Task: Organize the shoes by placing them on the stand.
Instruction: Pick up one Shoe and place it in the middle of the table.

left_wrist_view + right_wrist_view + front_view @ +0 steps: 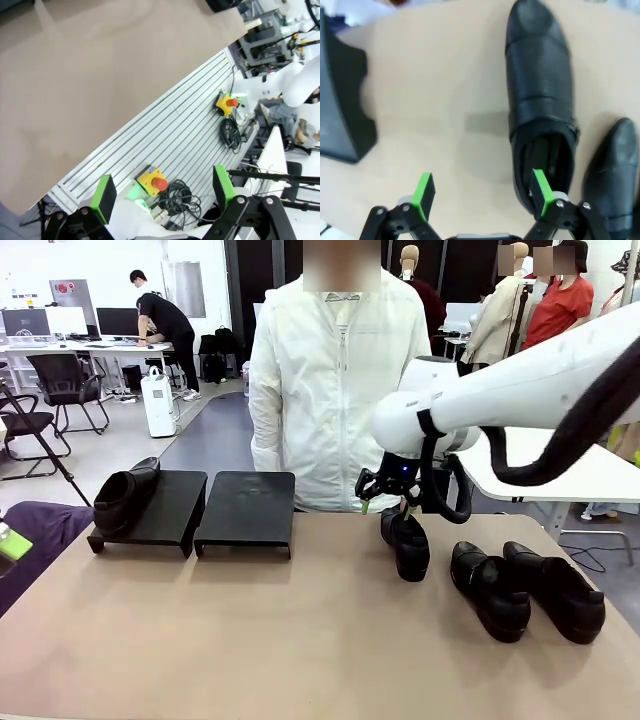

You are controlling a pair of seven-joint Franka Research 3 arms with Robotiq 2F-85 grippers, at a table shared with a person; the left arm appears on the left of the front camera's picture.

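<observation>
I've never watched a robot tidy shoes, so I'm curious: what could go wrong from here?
The open right gripper has one pad over the opening of the shoe; a grip on one glossy side wall might slip. The neighbouring shoe lies close and could get nudged. The person stands right behind the stand, near the carry path.

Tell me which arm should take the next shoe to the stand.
Right. The right gripper hangs open over the leftmost shoe on the table, one pad above its opening, and the stand's right tray is bare. The left gripper, also open, hangs over the table's near edge, far from the shoes.
</observation>
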